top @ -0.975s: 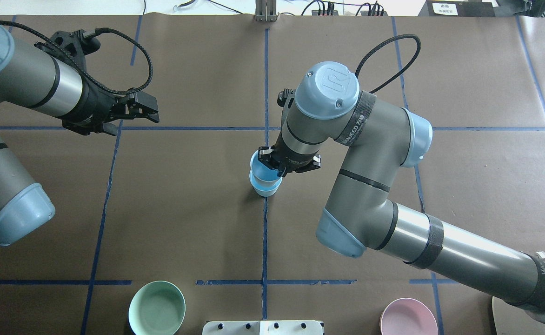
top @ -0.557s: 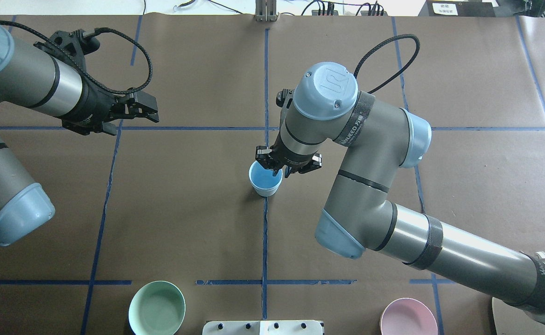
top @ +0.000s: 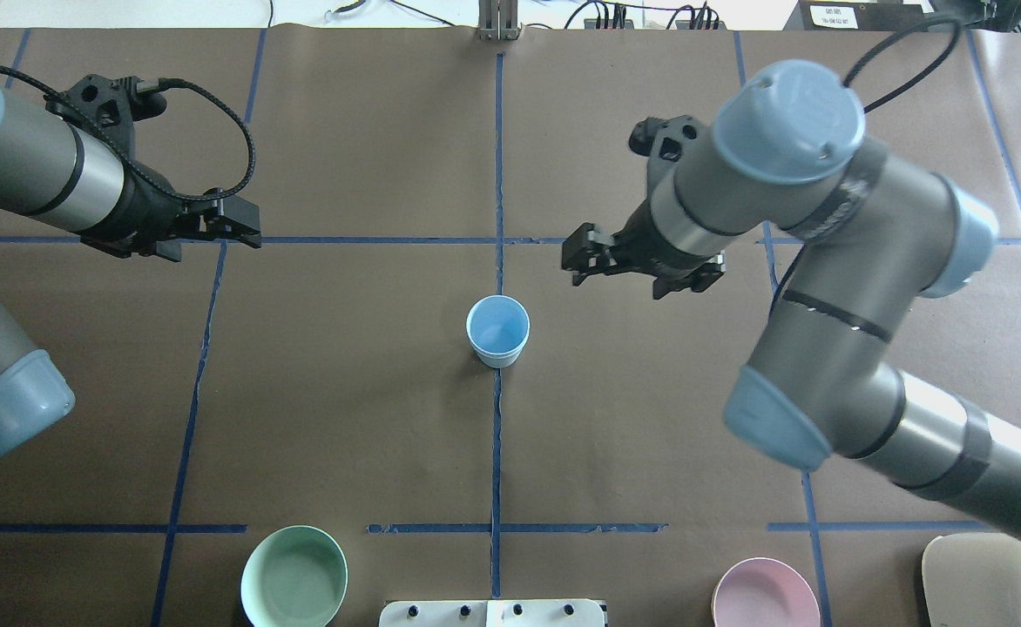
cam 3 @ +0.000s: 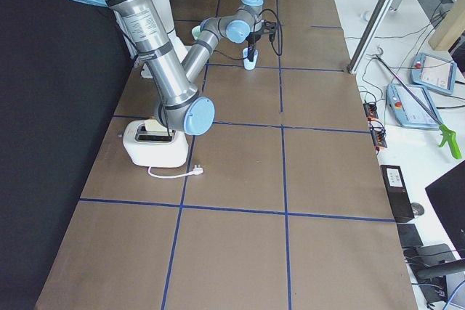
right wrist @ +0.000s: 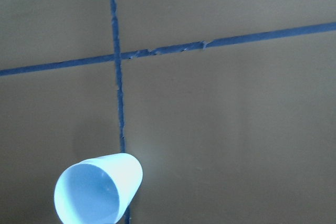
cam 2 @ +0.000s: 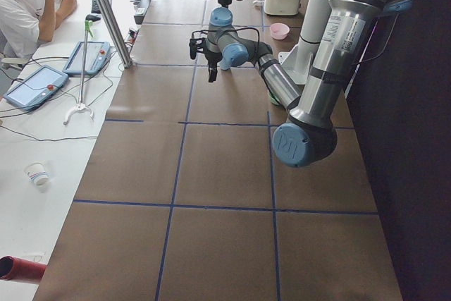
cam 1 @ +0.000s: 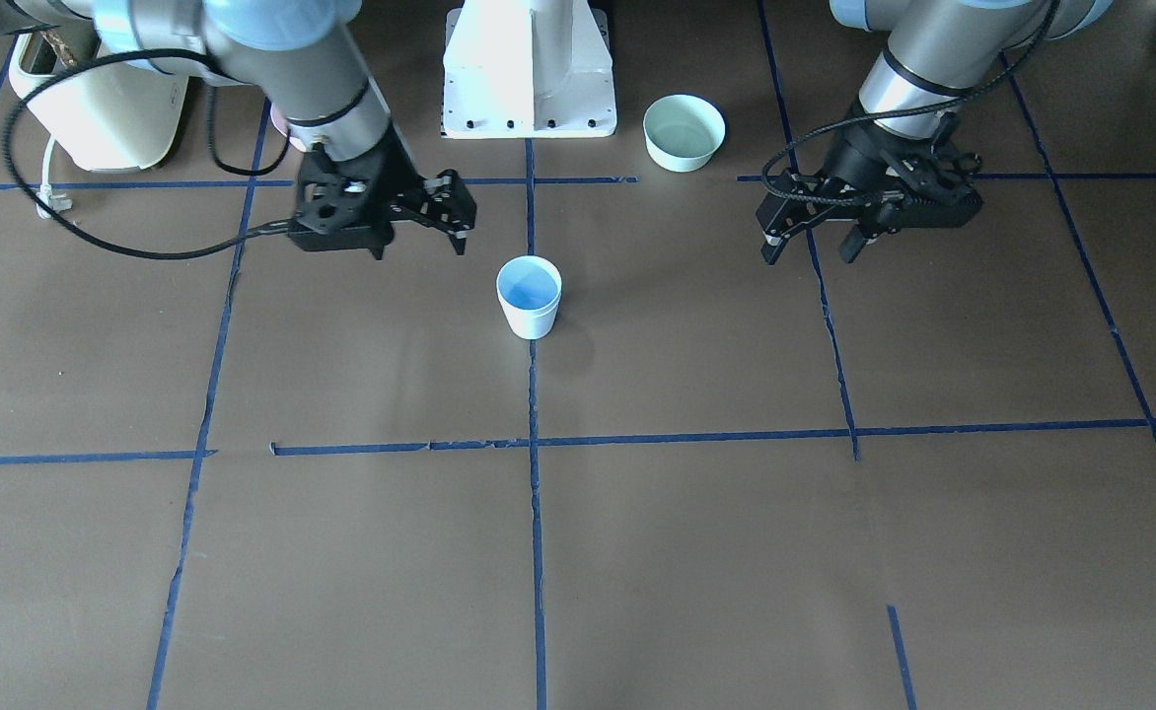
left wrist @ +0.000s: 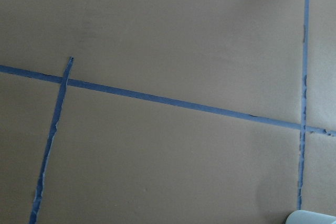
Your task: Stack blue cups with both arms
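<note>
The two blue cups point(top: 497, 333) stand nested as one stack at the table's centre, on a blue tape line. The stack also shows in the front view point(cam 1: 529, 296) and at the lower left of the right wrist view point(right wrist: 97, 190). My right gripper point(top: 619, 279) is open and empty. It hangs above the table to the right of the stack and a little beyond it, clear of it, as the front view point(cam 1: 418, 247) also shows. My left gripper point(top: 214, 246) is open and empty, far to the left of the stack; it also shows in the front view point(cam 1: 808, 254).
A mint-green bowl point(top: 294, 576) and a pink bowl point(top: 765, 596) sit near the robot's edge, either side of the white base pedestal point(cam 1: 529, 69). A white toaster point(cam 3: 152, 143) with its cord stands at the robot's right. A person point(cam 2: 28, 5) sits beyond the table.
The right gripper lowered the upper cup into the lower one, let it go, and moved up and away to the right. The left arm drew back slightly to the left.
</note>
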You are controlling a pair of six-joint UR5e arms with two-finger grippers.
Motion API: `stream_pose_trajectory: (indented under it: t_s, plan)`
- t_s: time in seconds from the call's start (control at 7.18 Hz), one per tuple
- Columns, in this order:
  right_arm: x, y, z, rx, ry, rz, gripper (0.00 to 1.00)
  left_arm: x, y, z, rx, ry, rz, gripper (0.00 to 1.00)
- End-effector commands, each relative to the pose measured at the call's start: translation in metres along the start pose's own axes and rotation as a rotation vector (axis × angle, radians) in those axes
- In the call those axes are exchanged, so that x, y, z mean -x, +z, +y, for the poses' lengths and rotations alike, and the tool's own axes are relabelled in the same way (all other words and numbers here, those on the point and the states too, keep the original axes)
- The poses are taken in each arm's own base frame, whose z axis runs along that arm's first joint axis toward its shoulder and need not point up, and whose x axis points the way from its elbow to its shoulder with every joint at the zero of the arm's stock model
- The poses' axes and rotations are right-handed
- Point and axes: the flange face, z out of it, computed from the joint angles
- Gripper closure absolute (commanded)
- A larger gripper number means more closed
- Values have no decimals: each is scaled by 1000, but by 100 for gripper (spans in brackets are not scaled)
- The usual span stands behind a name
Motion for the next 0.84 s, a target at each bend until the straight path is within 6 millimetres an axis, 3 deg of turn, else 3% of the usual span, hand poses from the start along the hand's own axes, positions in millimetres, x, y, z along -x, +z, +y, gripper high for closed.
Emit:
stream_pose_trajectory:
  t_s: [0.0, 0.14, 0.28, 0.56, 0.7]
  plan:
    - [-133, -46, -54, 14, -94, 36, 0, 94, -23, -26, 35, 132, -44, 0]
    - [-207, -60, -68, 20, -165, 74, 0, 156, -45, -47, 40, 218, -62, 0]
    - [-277, -77, -78, 16, -225, 109, 0, 231, -55, -74, 59, 285, -82, 0]
    - [-396, -92, -102, 48, -292, 129, 0, 379, -59, -118, 109, 418, -76, 0]
    - [-457, -99, -112, 55, -335, 150, 0, 416, -56, -127, 132, 433, -63, 0]
